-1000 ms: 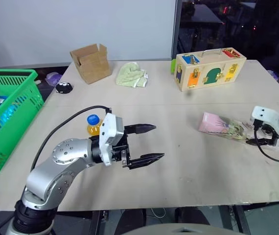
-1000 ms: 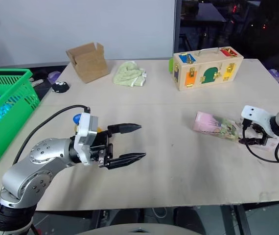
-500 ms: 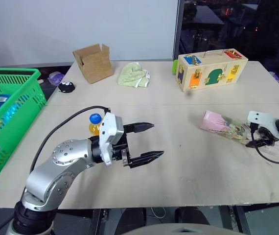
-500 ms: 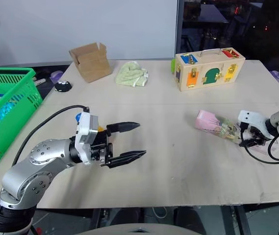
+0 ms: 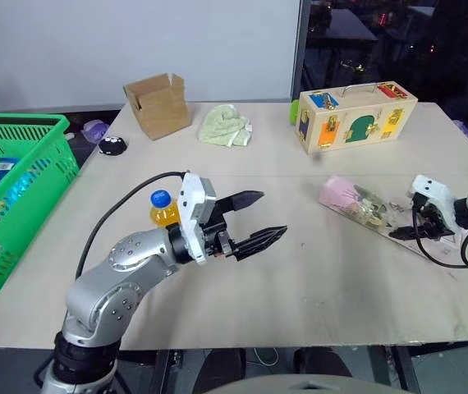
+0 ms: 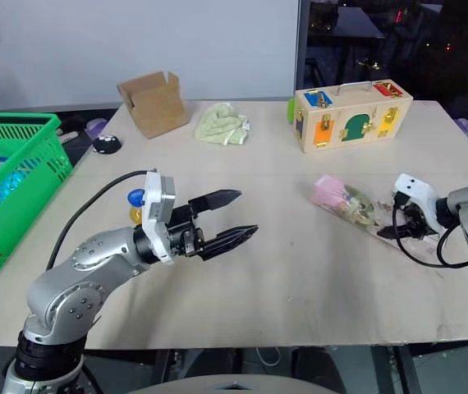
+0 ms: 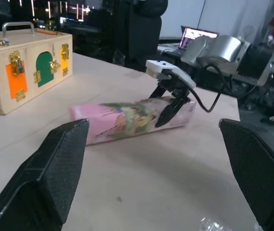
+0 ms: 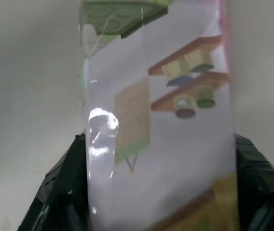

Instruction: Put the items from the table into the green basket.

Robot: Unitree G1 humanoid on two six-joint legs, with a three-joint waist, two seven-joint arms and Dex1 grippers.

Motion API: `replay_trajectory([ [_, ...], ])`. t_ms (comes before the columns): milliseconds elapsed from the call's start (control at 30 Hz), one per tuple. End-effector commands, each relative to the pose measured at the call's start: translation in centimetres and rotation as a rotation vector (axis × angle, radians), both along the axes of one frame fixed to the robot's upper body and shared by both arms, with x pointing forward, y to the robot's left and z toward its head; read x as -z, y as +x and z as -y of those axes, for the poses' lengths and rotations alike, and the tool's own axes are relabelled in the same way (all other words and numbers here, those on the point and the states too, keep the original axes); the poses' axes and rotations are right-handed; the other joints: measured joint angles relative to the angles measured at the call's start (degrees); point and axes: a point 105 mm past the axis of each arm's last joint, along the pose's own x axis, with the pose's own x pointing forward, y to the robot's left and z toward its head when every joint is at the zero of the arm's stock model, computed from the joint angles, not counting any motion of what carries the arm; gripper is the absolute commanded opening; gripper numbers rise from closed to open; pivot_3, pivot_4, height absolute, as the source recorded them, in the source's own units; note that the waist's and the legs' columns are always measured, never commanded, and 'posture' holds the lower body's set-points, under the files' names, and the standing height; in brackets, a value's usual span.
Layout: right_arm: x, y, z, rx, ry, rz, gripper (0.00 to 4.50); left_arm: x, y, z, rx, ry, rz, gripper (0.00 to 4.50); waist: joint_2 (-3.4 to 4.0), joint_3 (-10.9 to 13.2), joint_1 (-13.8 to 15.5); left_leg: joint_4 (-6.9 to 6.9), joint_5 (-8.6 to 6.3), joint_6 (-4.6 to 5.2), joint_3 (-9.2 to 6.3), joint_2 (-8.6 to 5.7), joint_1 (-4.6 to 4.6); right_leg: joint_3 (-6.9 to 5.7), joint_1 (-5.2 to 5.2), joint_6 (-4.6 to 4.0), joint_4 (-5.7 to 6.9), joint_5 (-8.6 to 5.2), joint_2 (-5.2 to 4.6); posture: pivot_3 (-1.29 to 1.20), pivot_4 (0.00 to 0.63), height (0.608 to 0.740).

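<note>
A long pale-pink carton (image 5: 355,205) with printed pictures lies on the beige table (image 5: 316,279) at the right. My right gripper (image 5: 402,234) is shut on its near right end. In the right wrist view the carton (image 8: 161,120) sits between both black fingers (image 8: 62,192). My left gripper (image 5: 271,215) hovers open over the table's middle left, pointing toward the carton and holding nothing. The small orange-drink bottle (image 5: 162,212) with a blue cap stands just behind my left forearm. The green basket (image 5: 20,197) stands off the table's left edge.
At the table's back are a brown cardboard box (image 5: 158,104), a crumpled green cloth (image 5: 224,125) and a wooden latch box (image 5: 357,115). A small black object (image 5: 109,146) lies near the back left corner. The basket holds several items.
My right gripper has closed on the carton's end and shifted left, sliding and turning the carton with it. My left gripper has rolled and moved a little toward the table's middle.
</note>
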Motion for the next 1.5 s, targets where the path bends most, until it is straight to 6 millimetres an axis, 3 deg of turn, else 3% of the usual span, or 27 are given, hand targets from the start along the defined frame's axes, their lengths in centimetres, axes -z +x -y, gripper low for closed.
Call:
replay_trajectory([
  [33,-1.9,-0.1,0.2,0.009,0.004,0.069,3.19,-0.5,0.3,0.0,0.005,0.001,0.013,4.50,0.00,0.00,-0.02,0.00,0.00,0.00,0.00,0.00,0.00,0.00,0.00,0.00,0.00,0.00,0.00,0.05,0.000,0.740],
  [333,1.0,-0.9,1.4,-0.016,-0.156,0.051,3.19,0.1,0.4,0.5,0.027,0.031,0.021,4.50,-0.01,0.00,-0.60,0.02,0.00,0.00,0.04,-0.02,0.03,0.02,0.02,0.01,-0.02,0.00,0.00,0.05,0.000,0.740],
  [500,1.2,-0.7,1.5,-0.016,-0.156,0.060,1.67,0.5,0.3,0.1,0.027,0.037,0.007,4.50,-0.11,-0.07,-0.58,0.07,0.00,0.00,0.03,-0.02,0.05,0.02,0.07,0.01,-0.03,0.00,0.00,0.06,0.000,0.740],
  [700,-0.5,-0.1,0.3,0.046,0.012,0.084,1.67,1.1,0.3,-0.2,0.037,0.011,-0.043,4.50,-0.16,-0.08,-0.59,0.30,0.00,0.00,0.04,-0.02,0.08,0.03,0.18,0.22,-0.03,0.12,0.00,0.06,0.000,0.740],
  [933,-4.5,-1.2,-3.7,0.074,0.403,0.091,1.67,1.0,0.7,0.4,0.054,-0.099,-0.154,4.50,-0.09,-0.05,-0.49,0.31,-0.01,0.01,-0.02,-0.02,-0.03,0.03,0.12,0.24,-0.02,0.15,0.01,0.04,0.000,0.740],
  [1067,-7.5,-2.5,-8.0,0.014,0.616,0.143,1.67,0.5,1.6,0.7,0.045,-0.195,-0.225,4.50,-0.09,-0.05,-0.49,0.30,-0.01,0.01,-0.15,-0.02,-0.12,-0.06,0.07,0.25,-0.03,0.14,0.02,0.03,0.000,0.740],
  [1333,-10.1,-5.7,-17.2,-0.174,0.785,0.266,1.67,-0.8,3.3,1.6,0.055,-0.347,-0.339,4.50,-0.09,-0.05,-0.62,0.30,-0.01,0.01,-0.16,0.06,-0.14,0.01,0.05,0.30,-0.01,0.12,0.20,0.00,0.000,0.740],
  [1500,-10.5,-7.1,-19.7,-0.241,0.839,0.240,1.67,-1.4,3.6,1.9,0.067,-0.375,-0.353,4.50,-0.09,-0.05,-0.65,0.30,-0.01,0.01,-0.20,0.06,-0.19,0.02,0.03,0.26,-0.04,0.14,0.23,0.00,0.000,0.740],
])
